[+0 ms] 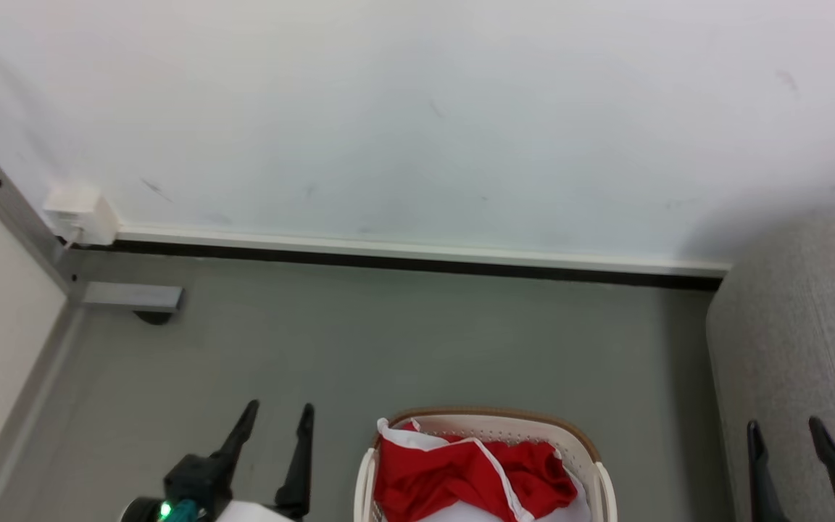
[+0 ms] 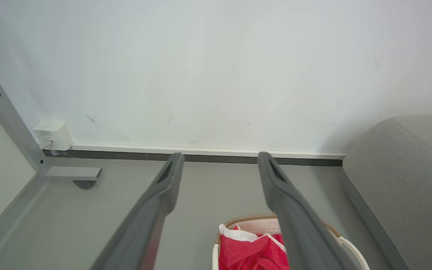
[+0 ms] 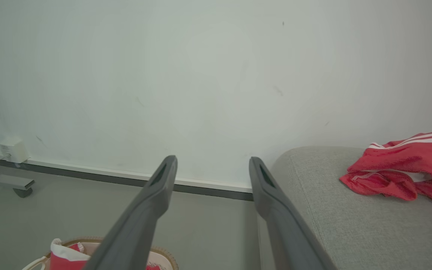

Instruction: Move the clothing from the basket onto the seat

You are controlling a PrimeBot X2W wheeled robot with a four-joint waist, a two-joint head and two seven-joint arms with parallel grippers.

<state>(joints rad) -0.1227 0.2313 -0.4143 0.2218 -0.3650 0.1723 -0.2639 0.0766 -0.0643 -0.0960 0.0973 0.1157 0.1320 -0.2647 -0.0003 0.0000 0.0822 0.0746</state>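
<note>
left gripper (image 1: 279, 409) (image 2: 219, 155) first: spread wide, holding nothing, touching nothing, hanging above bare grey floor (image 1: 461, 341) just left of the basket (image 1: 578, 435). same story from its own wrist view, fingers well apart, tips aimed at the foot of the white wall (image 2: 216, 75).

over to the right gripper (image 1: 784, 426) (image 3: 213, 159): also wide open and empty, fingers up over the left edge of the seat (image 1: 802, 362). contact with the upholstery impossible to judge from the head view. clear air between the fingers in the wrist view, tips towards the wall.

now the red clothing (image 1: 454, 478): crumpled in the basket, heaped towards the far end, white trim line running diagonally from top middle down to lower right in the head view. plain white fabric (image 1: 461, 513) beneath it at the bottom edge.

basket on the floor between the two grippers, near the seat's left flank but apart from it. cut off by the frame, so long axis not readable.

and a second red piece (image 3: 399, 168) already on the seat, bunched up, stretched roughly left to right in the right wrist view, white stripes running out towards the right edge.
</note>
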